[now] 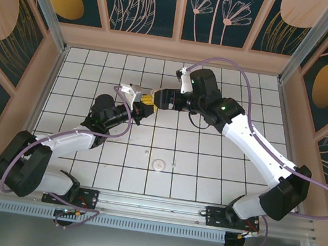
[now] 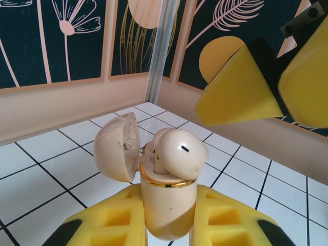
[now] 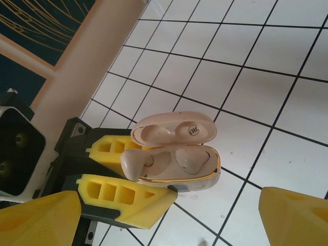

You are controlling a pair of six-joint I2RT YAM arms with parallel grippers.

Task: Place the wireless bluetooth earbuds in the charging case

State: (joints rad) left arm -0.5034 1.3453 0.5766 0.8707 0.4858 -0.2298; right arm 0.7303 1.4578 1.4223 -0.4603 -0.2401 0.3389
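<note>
Left wrist view: the left fingers [image 2: 110, 223] clamp the charging case [image 2: 164, 205] upright, lid swung open, mouth facing up. The right fingers [image 2: 241, 92] hang wide apart just above the case. One earbud [image 2: 180, 152] stands proud of the case's nearer socket, seemingly unseated. The next move is likely a gentle downward press. The case's long axis runs along the left fingers.

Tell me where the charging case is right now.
The charging case is clamped, lid open, in the left gripper; in the top view it sits just left of centre, with the open right gripper immediately to its right.
</note>
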